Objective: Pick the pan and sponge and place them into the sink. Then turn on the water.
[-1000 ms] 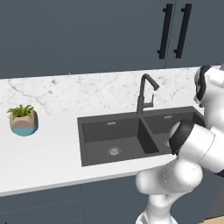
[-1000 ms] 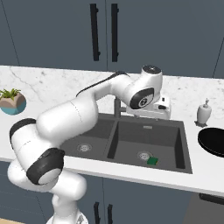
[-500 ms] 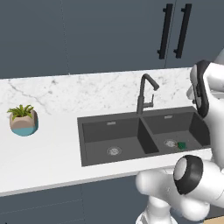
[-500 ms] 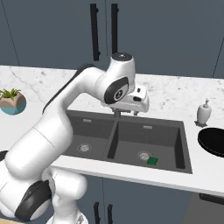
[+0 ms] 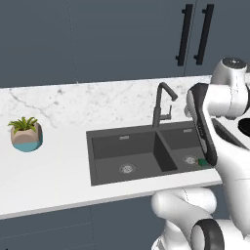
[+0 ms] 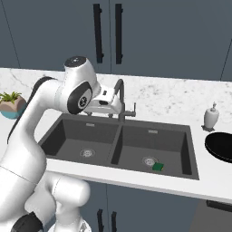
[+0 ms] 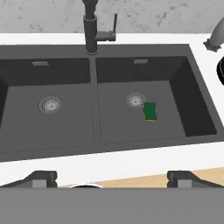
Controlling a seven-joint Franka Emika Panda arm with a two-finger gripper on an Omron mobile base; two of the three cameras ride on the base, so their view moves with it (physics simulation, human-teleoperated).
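Sponge (image 7: 150,111): lying in the right basin of the sink (image 7: 94,144), at 4 o'clock from that drain; this part reads as done.
Pan (image 6: 220,146): sitting on the tabletop (image 6: 213,181), at 3 o'clock from the sink, beside the soap dispenser (image 6: 210,116); not yet moved.
Gripper (image 7: 111,179): hanging over the sink's near rim, jaws spread wide, carrying nothing.
Step in hand: going for the pan. Next move is calling for a swing to 3 o'clock and a grip on rim or handle.
Faucet (image 7: 90,30): no water running.

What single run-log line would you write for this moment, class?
sponge: in sink, right basin, beside drain | pan: on counter right of sink | gripper: open, empty, above sink | faucet: no water
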